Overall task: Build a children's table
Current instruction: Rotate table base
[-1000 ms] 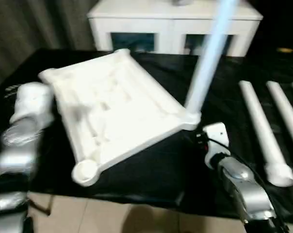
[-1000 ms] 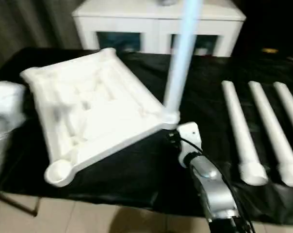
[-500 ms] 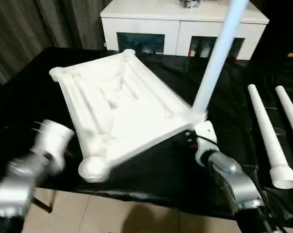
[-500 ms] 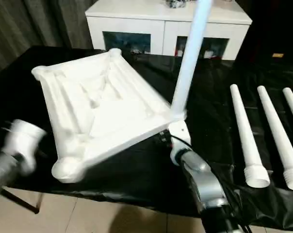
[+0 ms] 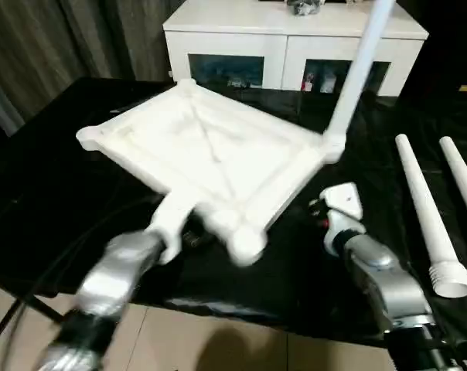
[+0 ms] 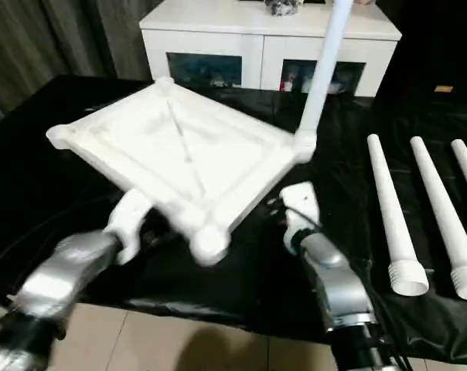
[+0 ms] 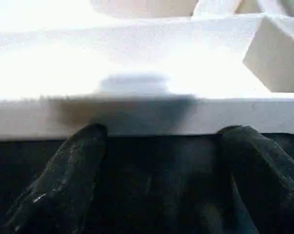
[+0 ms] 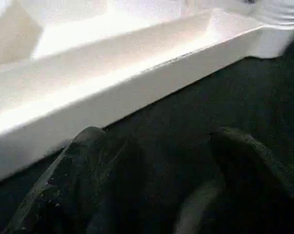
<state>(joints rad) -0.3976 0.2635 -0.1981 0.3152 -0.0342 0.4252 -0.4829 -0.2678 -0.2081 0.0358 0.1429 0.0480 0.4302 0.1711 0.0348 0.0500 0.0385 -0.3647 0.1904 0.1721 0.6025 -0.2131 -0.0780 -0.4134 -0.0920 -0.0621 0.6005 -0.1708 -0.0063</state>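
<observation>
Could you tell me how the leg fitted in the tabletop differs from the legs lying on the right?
The fitted leg stands upright in a tabletop corner socket; the loose legs lie flat on the black table. The fitted leg's wide end is seated; theirs are bare. All are white tapered tubes.

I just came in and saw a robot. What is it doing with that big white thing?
It is building a little table. The white tabletop lies upside down on a black table, with one leg already standing up in a corner. The left gripper is open at the tabletop's near edge, and the right gripper is open beside it. More legs lie waiting on the right.
</observation>
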